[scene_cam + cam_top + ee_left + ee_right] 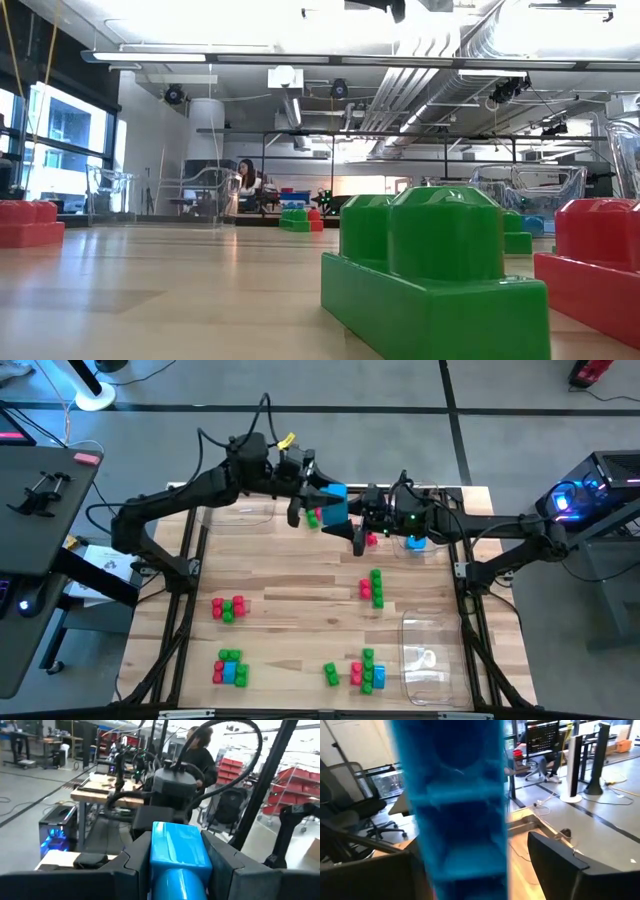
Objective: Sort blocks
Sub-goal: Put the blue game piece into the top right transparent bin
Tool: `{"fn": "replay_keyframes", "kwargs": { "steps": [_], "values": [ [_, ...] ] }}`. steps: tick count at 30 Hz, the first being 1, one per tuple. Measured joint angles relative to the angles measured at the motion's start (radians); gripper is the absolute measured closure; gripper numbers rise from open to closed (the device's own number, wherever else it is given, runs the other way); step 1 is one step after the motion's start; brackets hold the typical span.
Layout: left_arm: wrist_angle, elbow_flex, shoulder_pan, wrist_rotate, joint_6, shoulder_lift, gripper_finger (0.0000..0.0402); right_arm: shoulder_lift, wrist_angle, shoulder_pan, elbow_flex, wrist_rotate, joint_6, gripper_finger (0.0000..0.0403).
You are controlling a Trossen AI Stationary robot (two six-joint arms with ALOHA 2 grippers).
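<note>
Above the counter's (300,585) far edge, our left gripper (335,500) pinches a blue block (177,855) in its jaws; the right gripper's (372,520) jaws stand spread around it. We should close squarely before releasing.

Middle of the table (290,585) is wide open. Both arms crowd the far edge, block clusters (229,608) dot the near half, and a clear tray (428,657) blocks the near right corner.

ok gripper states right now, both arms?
Left gripper: shut on the blue block.
Right gripper: open around that block, not yet clamped.
</note>
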Motion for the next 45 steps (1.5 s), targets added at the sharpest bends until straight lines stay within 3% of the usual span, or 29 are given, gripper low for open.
{"fn": "replay_keyframes", "kwargs": {
  "steps": [6, 14, 27, 31, 36, 40, 45],
  "values": [
    [-0.003, 0.000, 0.000, -0.001, -0.006, 0.007, 0.0287, 0.000, 0.012, -0.001, 0.000, -0.021, 0.011, 0.0217],
    [-0.013, 0.000, 0.007, -0.039, -0.021, 0.003, 0.0280, 0.000, 0.016, -0.006, 0.000, -0.014, 0.021, 0.0363],
    [-0.052, 0.000, 0.098, 0.001, -0.128, -0.070, 0.0205, -0.061, -0.008, -0.073, 0.000, -0.051, 0.034, 0.0371],
    [-0.161, -0.001, 0.165, 0.003, -0.079, -0.143, 0.0192, -0.113, -0.104, -0.102, -0.001, -0.048, 0.034, 0.0371],
    [-0.450, -0.006, 0.254, -0.003, 0.039, -0.260, 0.0191, -0.192, -0.408, -0.151, -0.001, 0.030, 0.030, 0.0371],
    [-0.499, -0.136, 0.245, 0.003, 0.045, -0.357, 0.0191, -0.244, -0.630, -0.206, -0.043, 0.095, 0.058, 0.0371],
    [-0.265, -0.454, 0.158, 0.007, -0.118, -0.505, 0.0191, -0.357, -0.707, -0.284, -0.231, 0.099, 0.186, 0.0371]
  ]
}}
